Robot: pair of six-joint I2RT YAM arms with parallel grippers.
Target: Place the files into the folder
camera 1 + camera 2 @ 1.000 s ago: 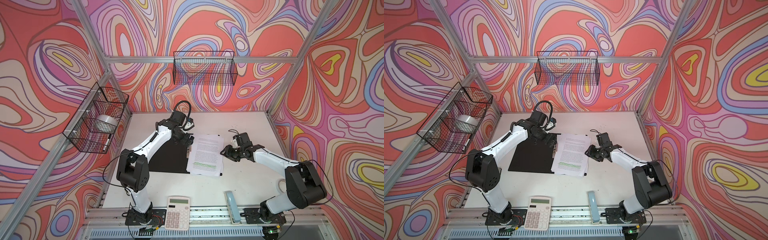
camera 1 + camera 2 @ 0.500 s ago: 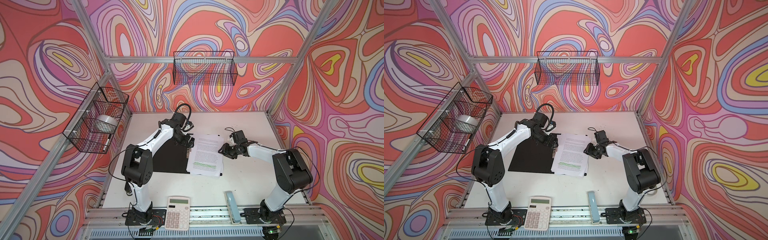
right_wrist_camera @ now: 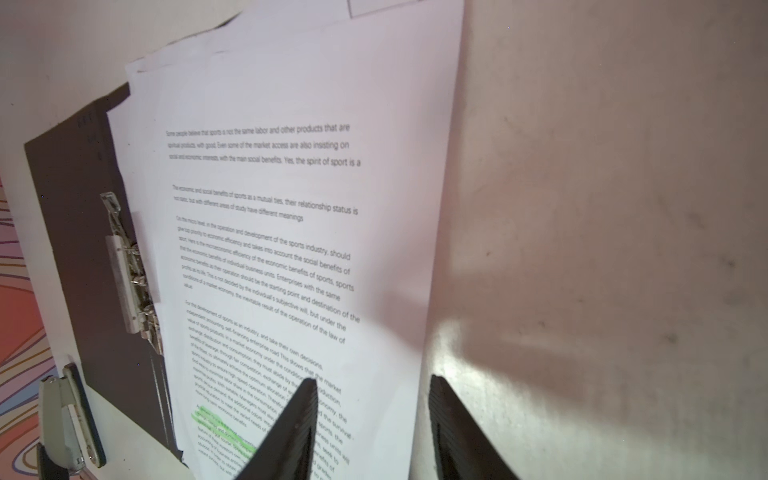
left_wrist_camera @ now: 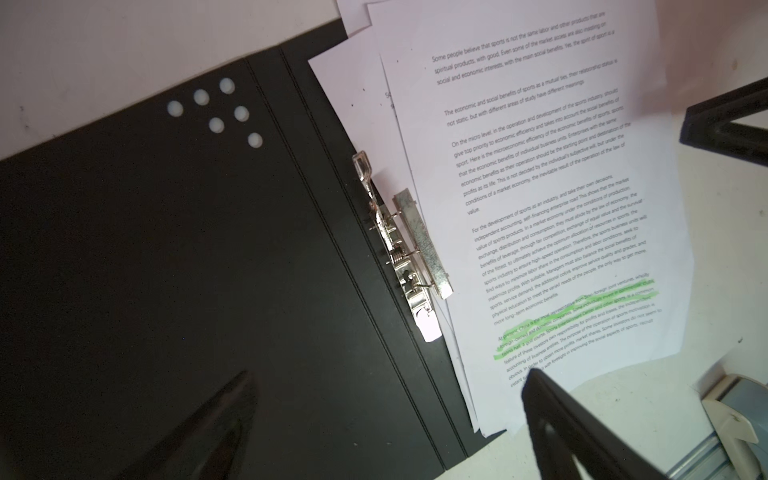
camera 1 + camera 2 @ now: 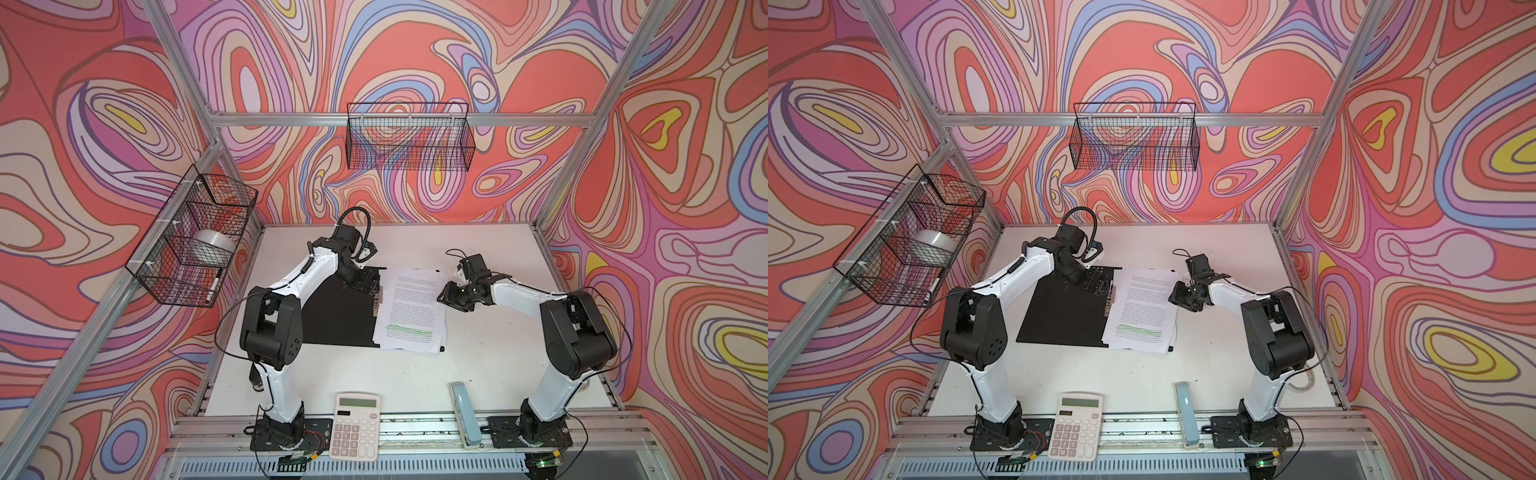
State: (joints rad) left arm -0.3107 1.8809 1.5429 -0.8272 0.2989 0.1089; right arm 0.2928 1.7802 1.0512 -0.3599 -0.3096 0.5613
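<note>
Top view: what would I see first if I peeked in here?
The swirly red, pink and purple walls wrap the whole booth and grab the eye first. In the middle of the white table, the left arm and right arm lean in toward white files with a green line, lying over the right side of an open black folder. A white calculator sits at the front edge.

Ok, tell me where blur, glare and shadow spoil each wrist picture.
Left wrist view: print on the files reads sharp, the clip glares white at one end, and one finger is a dark blur. Right wrist view: the print smears toward the clip, and shadow falls across the table beside a bright patch.
</note>
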